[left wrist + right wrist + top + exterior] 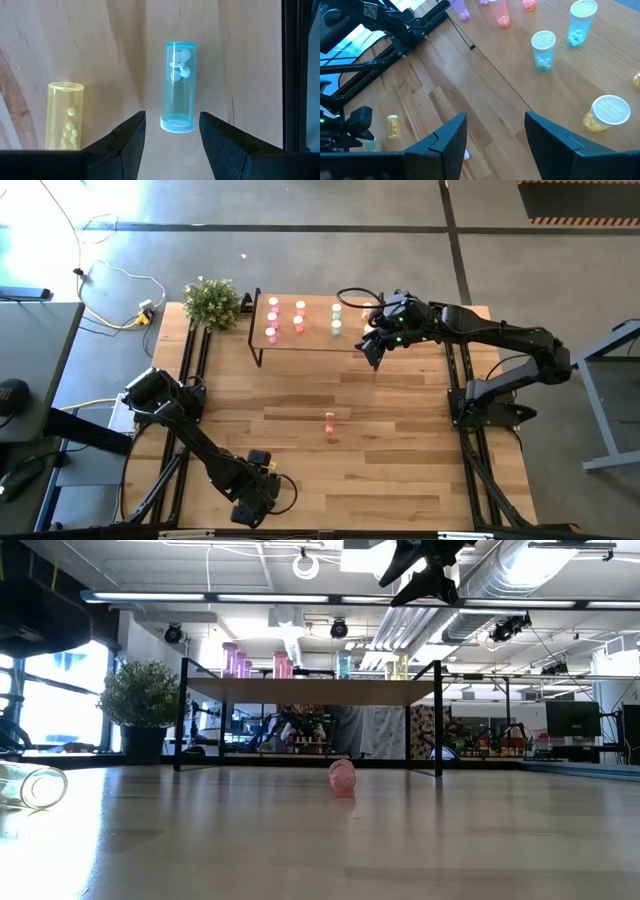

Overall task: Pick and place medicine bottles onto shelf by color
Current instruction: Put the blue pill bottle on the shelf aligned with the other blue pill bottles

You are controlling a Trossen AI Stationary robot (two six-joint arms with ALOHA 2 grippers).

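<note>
Bottles stand in rows on the shelf (310,345), a pale wood board on thin black legs at the far side of the tabletop (400,450): pink and red-orange ones (299,326) toward the plant (212,302), pale green ones (337,328) toward the right arm. The right wrist view shows them as clear tinted plastic tubes with small round pills inside and flat pale caps; a blue-green bottle (543,51) stands upright, and a yellow bottle (606,113) by the shelf edge has raised lettering on its cap, too small to read. One pink bottle (330,423) lies on its side alone mid-tabletop, well apart from the shelf. At the near left corner, a blue bottle (179,93) lies on the planks with its cap just ahead of the left hand (171,137), whose dark fingers are apart and touch nothing; a yellow bottle with a white cap (65,116) lies beside it. The right hand (374,346) hovers over the shelf's right end, fingers spread and empty.
</note>
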